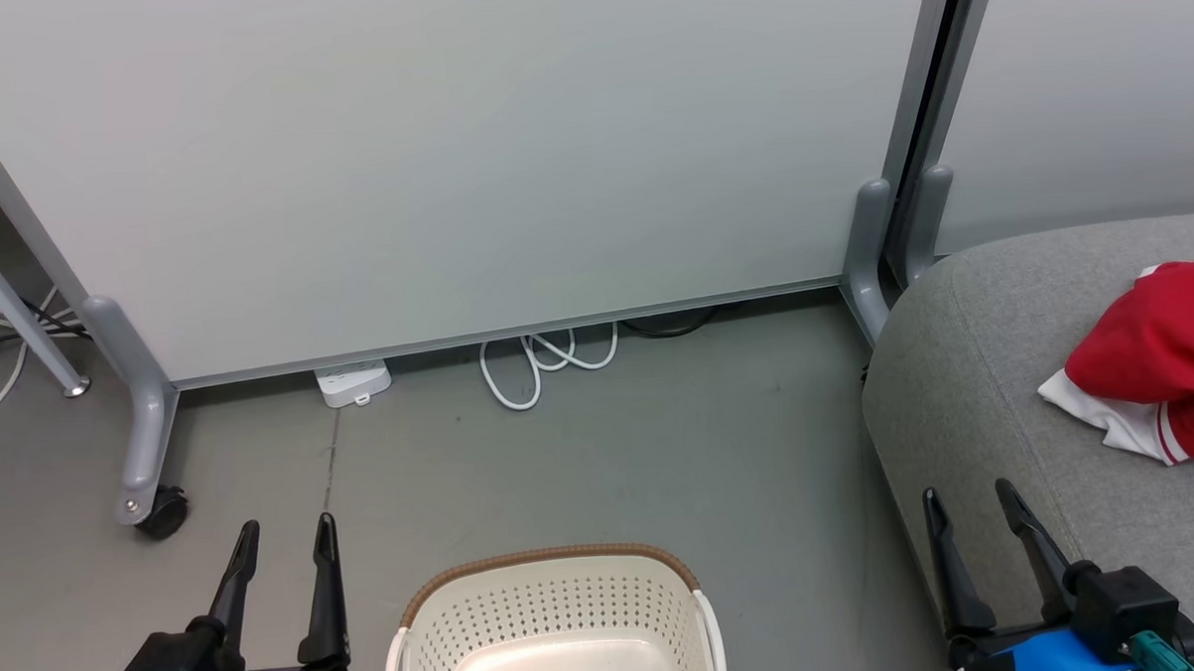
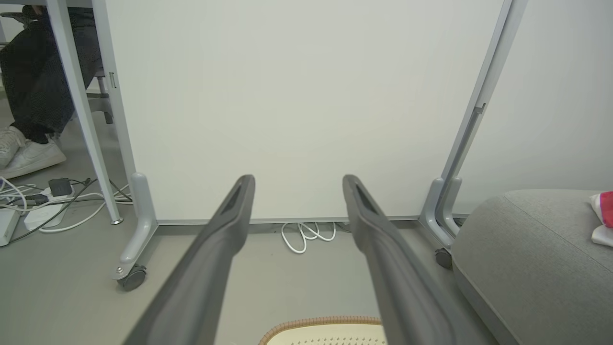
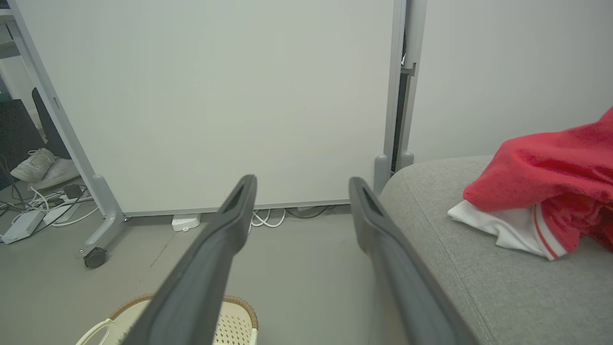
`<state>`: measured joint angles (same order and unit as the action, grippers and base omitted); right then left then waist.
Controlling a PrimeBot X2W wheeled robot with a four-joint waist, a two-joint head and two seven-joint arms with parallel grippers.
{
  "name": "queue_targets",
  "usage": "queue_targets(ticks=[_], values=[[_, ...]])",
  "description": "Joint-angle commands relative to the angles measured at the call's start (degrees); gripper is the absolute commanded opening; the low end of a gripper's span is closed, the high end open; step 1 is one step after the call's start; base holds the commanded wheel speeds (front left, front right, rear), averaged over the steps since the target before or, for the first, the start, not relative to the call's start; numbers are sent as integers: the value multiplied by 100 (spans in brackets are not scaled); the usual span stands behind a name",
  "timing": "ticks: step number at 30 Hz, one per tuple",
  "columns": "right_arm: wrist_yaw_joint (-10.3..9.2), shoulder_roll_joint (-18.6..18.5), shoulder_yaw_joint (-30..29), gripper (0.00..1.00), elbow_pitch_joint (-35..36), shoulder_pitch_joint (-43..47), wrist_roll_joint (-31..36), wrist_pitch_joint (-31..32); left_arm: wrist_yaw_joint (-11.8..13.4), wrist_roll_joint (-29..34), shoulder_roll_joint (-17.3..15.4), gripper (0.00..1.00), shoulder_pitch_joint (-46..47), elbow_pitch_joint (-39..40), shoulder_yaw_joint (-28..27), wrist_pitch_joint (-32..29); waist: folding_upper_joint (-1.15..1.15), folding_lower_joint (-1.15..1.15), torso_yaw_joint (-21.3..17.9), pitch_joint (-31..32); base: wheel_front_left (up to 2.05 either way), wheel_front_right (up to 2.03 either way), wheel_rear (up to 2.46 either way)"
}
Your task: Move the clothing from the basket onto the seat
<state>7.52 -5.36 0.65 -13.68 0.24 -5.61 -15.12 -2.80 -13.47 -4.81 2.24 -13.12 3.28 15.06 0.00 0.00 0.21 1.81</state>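
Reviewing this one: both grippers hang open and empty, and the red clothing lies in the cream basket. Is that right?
Not quite. The red clothing lies on the grey seat, not in the cream basket, as the head view shows. The left gripper and right gripper are indeed open and empty.

You see bright red soft fabric clothing [image 1: 1163,345] with white trim on the light-grey upholstered seat [image 1: 976,382]; left of it, the cream perforated plastic basket [image 1: 552,600], tan-rimmed.
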Motion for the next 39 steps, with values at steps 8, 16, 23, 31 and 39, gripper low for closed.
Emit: queue_targets(ticks=[8,16,23,31,39], values=[[-6,20,14,100,-80,101,-48,-4,-194,206,115,100,-58,-169,-248,17,0,0,9,26,0,0,0],[0,33,-67,0,-226,-16,-414,136,-230,-125,187,0,56,-375,-338,-175,0,0,10,22,0,0,0],[0,54,-127,0,-193,-76,-1232,334,-254,-900,187,0,86,-333,-392,-366,0,0,8,10,0,0,0],[-1,76,-185,0,-159,-144,-2078,530,-280,-1697,186,0,111,-278,-436,-546,0,0,6,-4,0,0,0],[-1,96,-244,0,-141,-213,-2850,718,-302,-2422,185,0,151,-247,-493,-728,0,0,4,-17,0,0,0]])
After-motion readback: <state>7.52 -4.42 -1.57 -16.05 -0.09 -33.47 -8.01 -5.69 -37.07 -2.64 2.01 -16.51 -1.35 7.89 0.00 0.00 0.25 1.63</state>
